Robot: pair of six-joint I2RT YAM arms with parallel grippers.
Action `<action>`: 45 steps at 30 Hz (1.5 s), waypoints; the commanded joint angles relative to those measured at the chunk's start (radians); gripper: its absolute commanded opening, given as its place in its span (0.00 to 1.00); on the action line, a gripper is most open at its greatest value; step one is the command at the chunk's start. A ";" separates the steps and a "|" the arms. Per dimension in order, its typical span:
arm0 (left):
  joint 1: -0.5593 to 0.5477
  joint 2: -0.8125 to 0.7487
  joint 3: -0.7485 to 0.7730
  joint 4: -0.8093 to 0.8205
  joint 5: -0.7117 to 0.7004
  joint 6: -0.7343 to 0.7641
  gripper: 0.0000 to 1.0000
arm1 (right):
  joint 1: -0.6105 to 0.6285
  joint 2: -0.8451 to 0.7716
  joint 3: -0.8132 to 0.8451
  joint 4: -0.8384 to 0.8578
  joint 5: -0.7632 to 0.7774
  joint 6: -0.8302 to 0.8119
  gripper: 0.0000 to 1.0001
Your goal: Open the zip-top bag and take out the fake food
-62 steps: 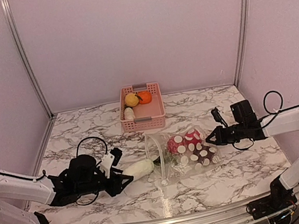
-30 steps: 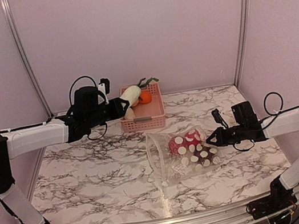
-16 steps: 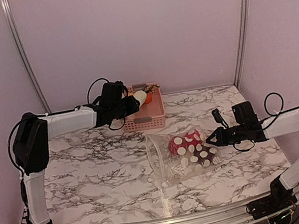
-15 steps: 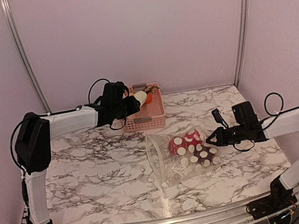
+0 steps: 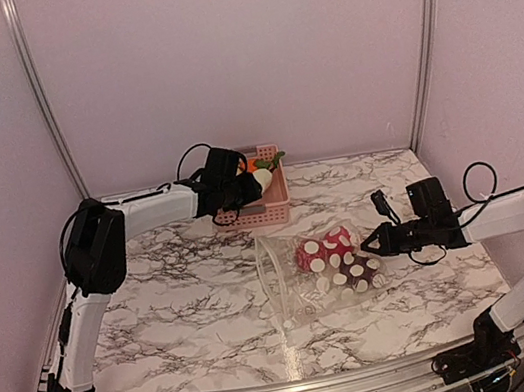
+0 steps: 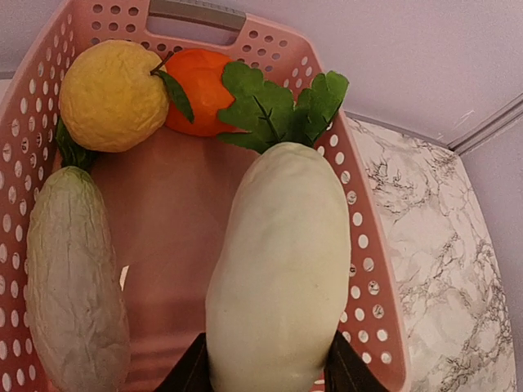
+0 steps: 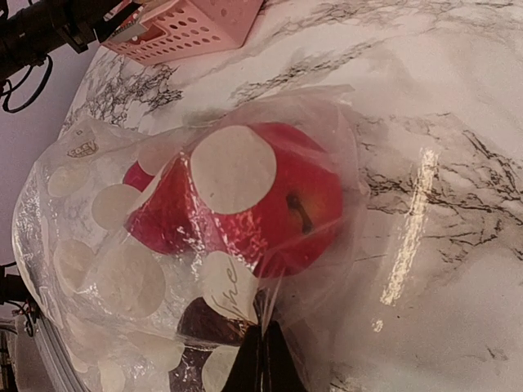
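The clear zip-top bag with white dots lies open-mouthed toward the left in the middle of the table; it also shows in the right wrist view. Inside it are a red apple and a dark brown piece. My right gripper is shut on the bag's right edge. My left gripper is opening around a white radish with green leaves, over the pink basket. In the basket lie a yellow lemon, an orange and a pale wrinkled vegetable.
The pink basket stands at the back centre against the wall. Metal frame posts rise at the back corners. My left arm stretches across the back left of the marble table.
My left gripper pulled the white radish out of the bag's open mouth and carried it up and back to over the pink basket. The right gripper and bag have stayed put.
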 commanded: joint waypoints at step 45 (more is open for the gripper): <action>-0.109 -0.550 -1.185 0.738 0.455 0.145 0.70 | 0.014 0.028 -0.039 0.070 -0.078 0.036 0.00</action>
